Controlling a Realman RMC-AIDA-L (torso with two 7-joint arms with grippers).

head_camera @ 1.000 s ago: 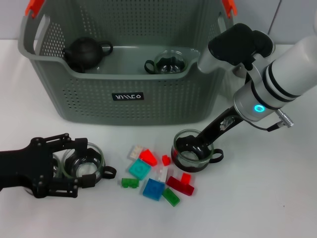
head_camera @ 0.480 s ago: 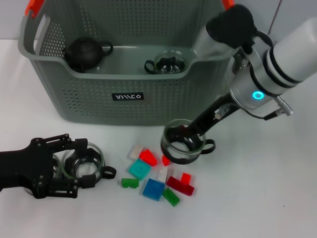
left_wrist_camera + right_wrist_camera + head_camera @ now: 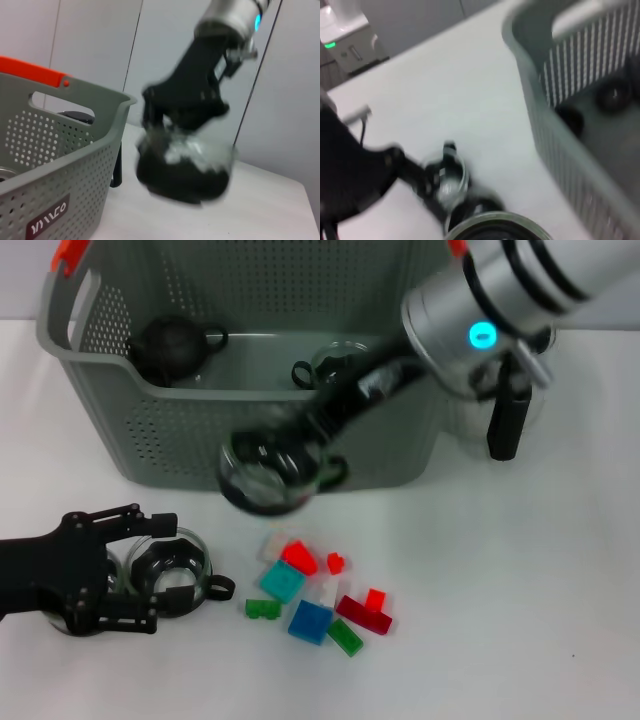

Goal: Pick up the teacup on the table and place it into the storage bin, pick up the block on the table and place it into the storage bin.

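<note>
My right gripper point(image 3: 292, 445) is shut on a glass teacup point(image 3: 262, 480) and holds it in the air before the front wall of the grey-green storage bin point(image 3: 180, 430). The left wrist view shows that teacup point(image 3: 185, 167) hanging beside the bin's corner point(image 3: 65, 165). A second glass teacup point(image 3: 178, 575) stands on the table at the front left, with my left gripper point(image 3: 140, 575) open in the air above it. Several coloured blocks point(image 3: 310, 592) lie in a loose heap on the table in front of the bin.
Inside the bin sit a black teapot point(image 3: 168, 345) and another glass cup point(image 3: 335, 365), the latter partly hidden by my right arm. Orange clips point(image 3: 68, 252) mark the bin's handles. The right wrist view shows the bin wall point(image 3: 555, 125) and the left arm point(image 3: 350, 175).
My right gripper has lifted its teacup off the table right of the blocks and swung it up and leftward to the bin's front wall. The left gripper has stayed put.
</note>
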